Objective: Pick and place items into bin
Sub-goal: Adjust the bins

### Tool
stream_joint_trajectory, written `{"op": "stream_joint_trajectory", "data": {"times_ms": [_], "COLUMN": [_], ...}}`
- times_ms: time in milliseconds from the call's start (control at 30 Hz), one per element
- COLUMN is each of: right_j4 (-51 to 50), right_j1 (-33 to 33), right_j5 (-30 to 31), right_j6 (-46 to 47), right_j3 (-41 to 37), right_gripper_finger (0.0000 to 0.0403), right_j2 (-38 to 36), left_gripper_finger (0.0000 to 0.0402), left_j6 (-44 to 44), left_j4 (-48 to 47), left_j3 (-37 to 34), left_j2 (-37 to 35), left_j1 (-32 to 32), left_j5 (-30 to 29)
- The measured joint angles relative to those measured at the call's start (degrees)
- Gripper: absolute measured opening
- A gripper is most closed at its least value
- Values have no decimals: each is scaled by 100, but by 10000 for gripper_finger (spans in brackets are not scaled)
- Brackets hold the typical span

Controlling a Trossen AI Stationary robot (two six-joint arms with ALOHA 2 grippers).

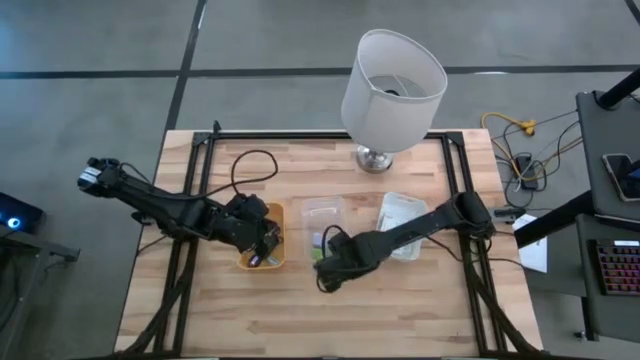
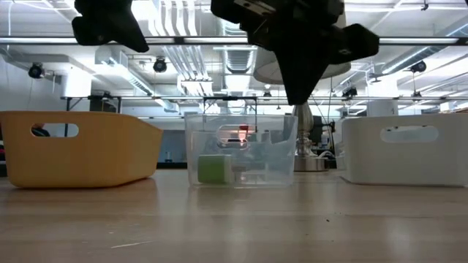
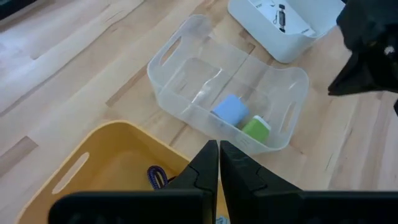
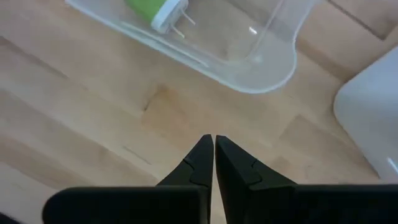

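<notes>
A yellow bin (image 1: 262, 262), a clear bin (image 1: 322, 210) and a white bin (image 1: 402, 212) stand in a row on the wooden table. The clear bin holds a blue block (image 3: 229, 109) and a green plug block (image 3: 256, 127), both resting on its floor. A purple cable (image 3: 155, 176) lies in the yellow bin (image 3: 106, 162). White cards (image 3: 283, 15) lie in the white bin. My left gripper (image 3: 219, 155) is shut and empty above the yellow bin. My right gripper (image 4: 214, 146) is shut and empty above bare table, just near of the clear bin (image 4: 261, 68).
A big white lamp (image 1: 392, 85) stands at the table's far edge behind the bins. Bare wood lies near of the bins. In the low view the yellow bin (image 2: 80, 146), clear bin (image 2: 241, 150) and white bin (image 2: 406, 150) stand side by side.
</notes>
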Motion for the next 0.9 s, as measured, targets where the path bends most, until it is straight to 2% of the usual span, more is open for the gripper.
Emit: {"op": "stream_joint_trajectory", "data": {"times_ms": [100, 167, 300, 500, 700, 900], "right_j4": [-163, -720, -2365, -2285, -2047, -943], "right_j1": [232, 349, 342, 25, -264, -451], "right_j5": [690, 1097, 1123, 766, 533, 128], "right_j6": [417, 885, 1536, 1582, 1254, 695], "right_j3": [101, 348, 559, -153, -949, -1626], "right_gripper_finger": [8, 8, 8, 8, 8, 8], "right_j2": [0, -3, -30, -386, -640, -660], "left_gripper_finger": [0, 0, 0, 0, 0, 0], "left_j6": [8, 8, 2, -2, -81, -172], "left_j4": [2, 3, 16, 270, 352, 300], "left_j3": [-2, -2, -2, -4, -8, -8], "left_j2": [0, 0, 0, 7, 7, 9], "left_j1": [-67, -127, -259, -447, -595, -627], "left_j5": [3, 2, 4, 3, -82, -160]}}
